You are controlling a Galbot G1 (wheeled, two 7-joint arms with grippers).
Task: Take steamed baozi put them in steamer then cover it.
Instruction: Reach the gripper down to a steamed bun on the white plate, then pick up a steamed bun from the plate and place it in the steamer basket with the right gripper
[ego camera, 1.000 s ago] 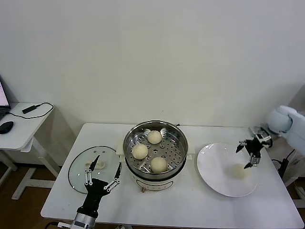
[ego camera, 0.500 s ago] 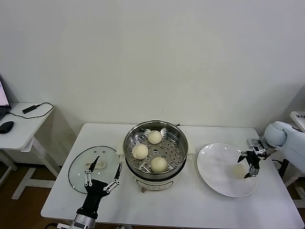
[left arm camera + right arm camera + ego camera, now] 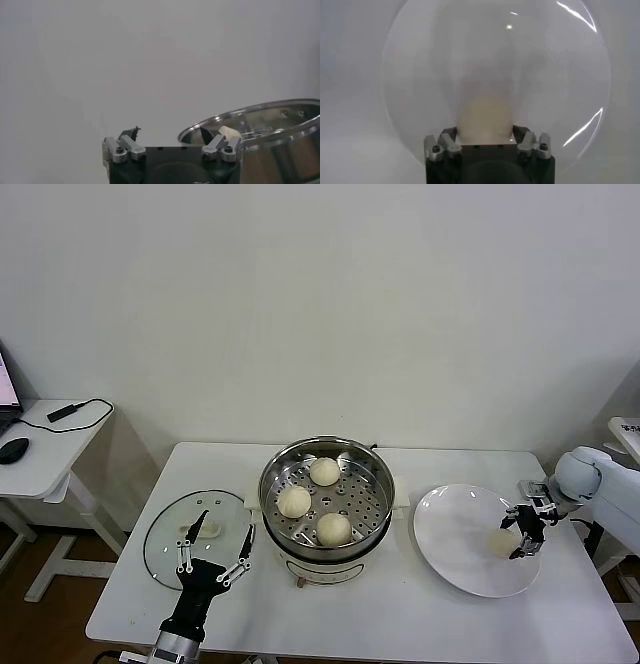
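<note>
The right gripper [image 3: 524,531] sits over the last baozi [image 3: 501,543] on the plate [image 3: 455,564], its fingers apart and straddling the bun without clamping it; three baozi [image 3: 333,528] already lie in the steamer [image 3: 325,496]. To grip well, centre the fingers on the bun's widest part, close gently so the soft dough is not crushed, then lift straight up. The left gripper [image 3: 214,549] waits with fingers apart over the cover [image 3: 170,536] on the worktop [image 3: 400,614].

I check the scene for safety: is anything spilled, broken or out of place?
Nothing stands out. Three baozi sit in the steamer, the cover lies flat beside it, and the right gripper is at the last bun.
</note>
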